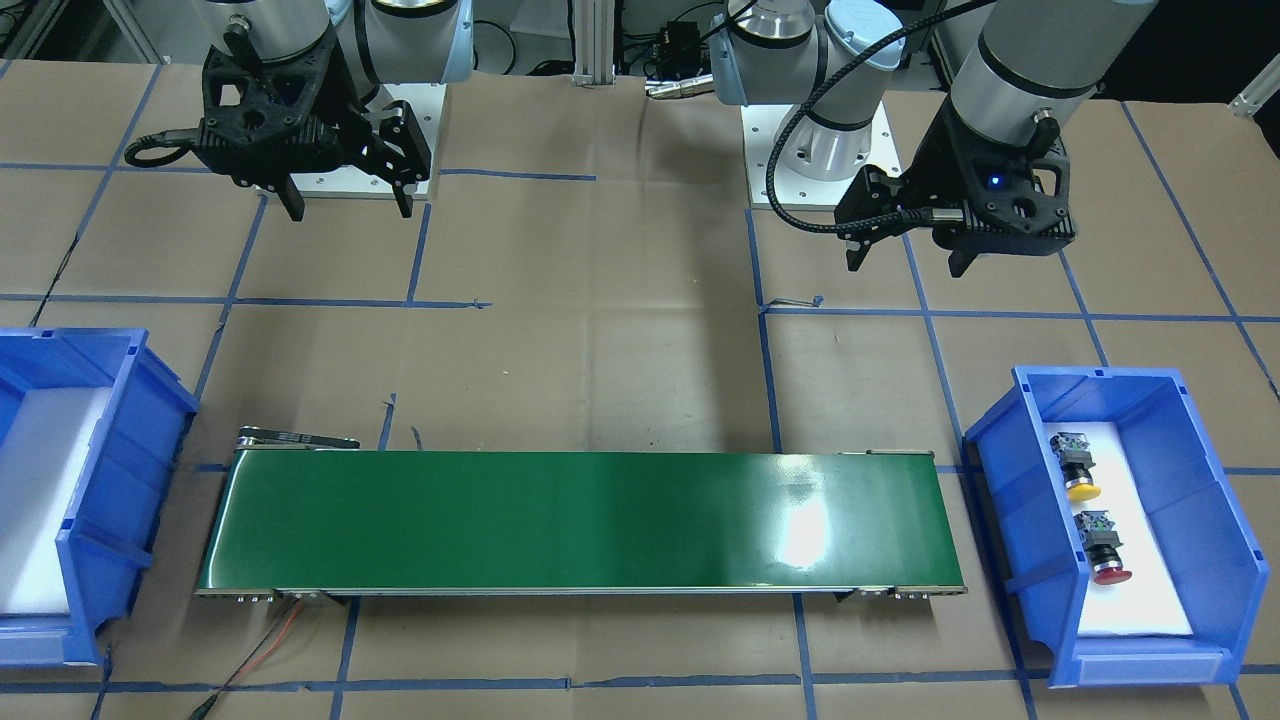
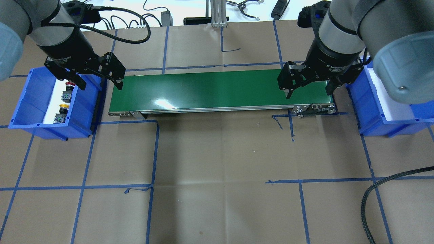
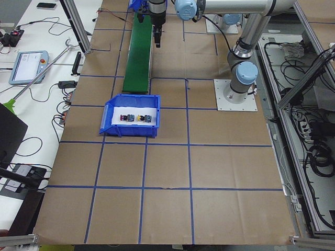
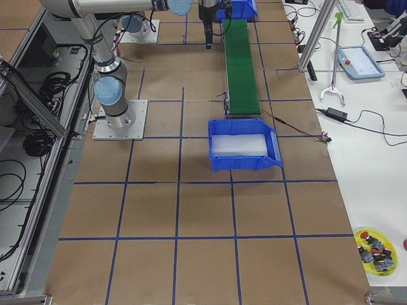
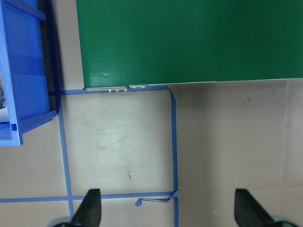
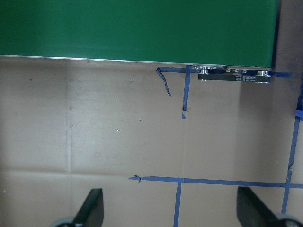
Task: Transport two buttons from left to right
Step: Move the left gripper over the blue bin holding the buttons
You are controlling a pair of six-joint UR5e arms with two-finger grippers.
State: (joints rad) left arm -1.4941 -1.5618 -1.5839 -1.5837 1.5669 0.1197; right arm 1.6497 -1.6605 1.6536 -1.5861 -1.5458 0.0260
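The yellow-capped button (image 1: 1078, 470) and the red-capped button (image 1: 1105, 550) lie on white foam in the blue bin (image 1: 1010, 500) at my left end of the table. The overhead view shows the red button (image 2: 68, 89), the yellow button (image 2: 61, 113) and that bin (image 2: 23, 101). My left gripper (image 2: 100, 84) is open and empty. It hangs high over the bare table on my side of the green conveyor belt (image 2: 217, 88), near its left end, and shows in the front view (image 1: 907, 262). My right gripper (image 2: 308, 91) is open and empty above the bare table on my side of the belt, near its right end, and shows in the front view (image 1: 350, 205).
A second blue bin (image 2: 373, 115) with white foam and nothing on it stands past the belt's right end. Blue tape lines grid the brown table. A black cable (image 2: 373, 193) curls in at the near right. A yellow dish of parts (image 4: 375, 248) sits on the side bench.
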